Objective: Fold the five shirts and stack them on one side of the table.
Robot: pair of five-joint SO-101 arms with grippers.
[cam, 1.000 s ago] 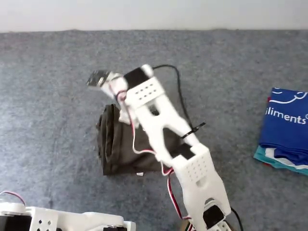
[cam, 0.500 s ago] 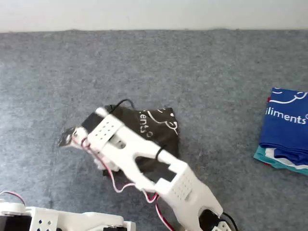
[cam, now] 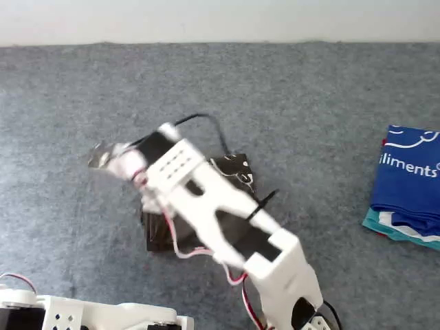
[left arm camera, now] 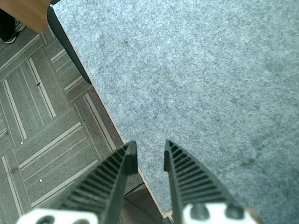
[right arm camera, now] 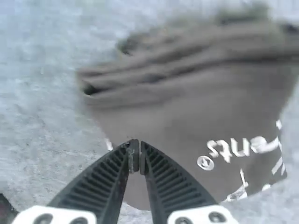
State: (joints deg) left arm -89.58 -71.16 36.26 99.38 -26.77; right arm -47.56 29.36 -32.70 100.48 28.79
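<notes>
one folded dark shirt (right arm camera: 187,107) under the right tool (right arm camera: 134,150), pressed together, seemingly empty; a low sweep could drag folds open.

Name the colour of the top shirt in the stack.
Blue with white lettering; the top shirt shows best in the high view.

I have the high camera looking steeply down over the grey table (cam: 309,89), left wrist camera aimed past the left gripper (left arm camera: 149,144) at the table edge and floor (left arm camera: 42,116), right wrist camera close above the dark shirt (right arm camera: 187,107) the high view shares.
</notes>
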